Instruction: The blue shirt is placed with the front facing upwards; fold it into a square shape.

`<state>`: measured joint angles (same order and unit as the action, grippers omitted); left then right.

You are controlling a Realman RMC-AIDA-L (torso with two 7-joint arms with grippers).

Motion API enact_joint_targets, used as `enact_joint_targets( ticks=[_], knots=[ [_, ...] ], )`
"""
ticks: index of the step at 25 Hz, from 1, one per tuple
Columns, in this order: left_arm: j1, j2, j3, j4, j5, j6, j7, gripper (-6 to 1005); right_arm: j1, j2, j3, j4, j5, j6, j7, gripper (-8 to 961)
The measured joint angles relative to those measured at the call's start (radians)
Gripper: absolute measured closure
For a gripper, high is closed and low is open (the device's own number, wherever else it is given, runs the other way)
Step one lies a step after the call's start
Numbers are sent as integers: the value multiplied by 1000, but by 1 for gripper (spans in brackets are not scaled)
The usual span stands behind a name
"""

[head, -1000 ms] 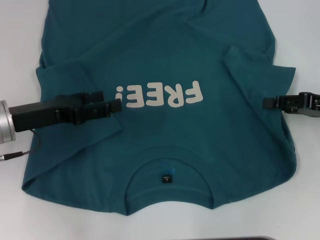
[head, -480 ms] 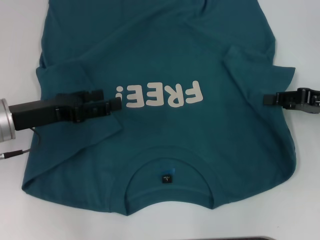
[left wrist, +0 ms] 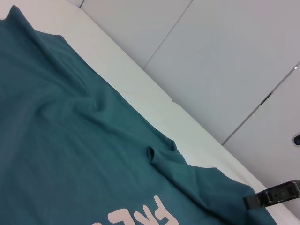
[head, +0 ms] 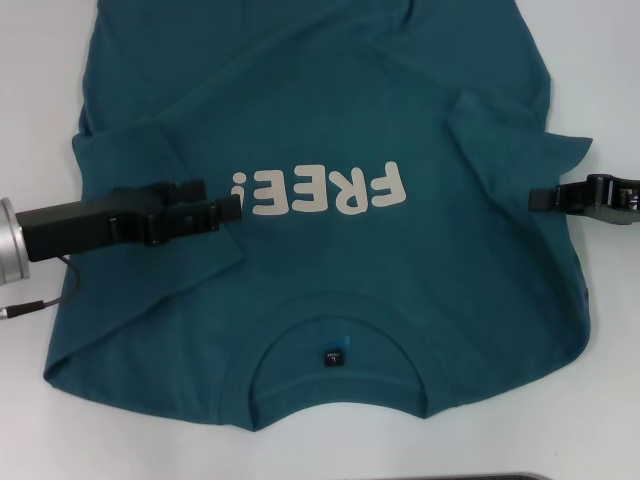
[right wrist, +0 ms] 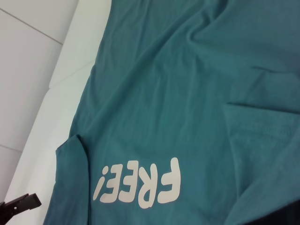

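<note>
We see the blue shirt (head: 330, 130) lying front up on the white counter (head: 40, 80), both sleeves folded inward. Our left tool (head: 228, 208) hovers beside the lettering; our right tool (head: 540, 199) sits at the shirt's right edge. The left tool is open and empty; the right one is nearly closed.

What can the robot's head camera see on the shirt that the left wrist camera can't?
Of these two views, only the head view shows the round neck with its small black label, the whole "FREE!" lettering, and the left gripper over the blue shirt. Of the two, only the left wrist view shows the pale wall panels beyond the table. Both show the teal cloth, some lettering, and the right gripper at the sleeve edge.
</note>
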<state>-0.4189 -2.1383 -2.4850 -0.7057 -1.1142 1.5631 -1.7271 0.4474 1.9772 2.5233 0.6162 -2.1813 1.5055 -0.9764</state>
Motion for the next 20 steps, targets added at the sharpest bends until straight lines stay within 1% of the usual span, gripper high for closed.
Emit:
enact_joint_targets(
  ticks=[2,8,14,20],
  knots=[
    [0,0,0,0,0,0,0,111,0,0,0,0,0,4,-2,859],
    [-1,0,4,0,-1,0,0,112,10,3,-37,-2,0,19,-16,947],
    [-4,0,5,0,-3,0,0,112,24,6,-98,-3,0,25,-12,911],
    [-6,-1,6,0,-1,0,0,112,35,6,-106,-3,0,37,-11,875]
  ],
)
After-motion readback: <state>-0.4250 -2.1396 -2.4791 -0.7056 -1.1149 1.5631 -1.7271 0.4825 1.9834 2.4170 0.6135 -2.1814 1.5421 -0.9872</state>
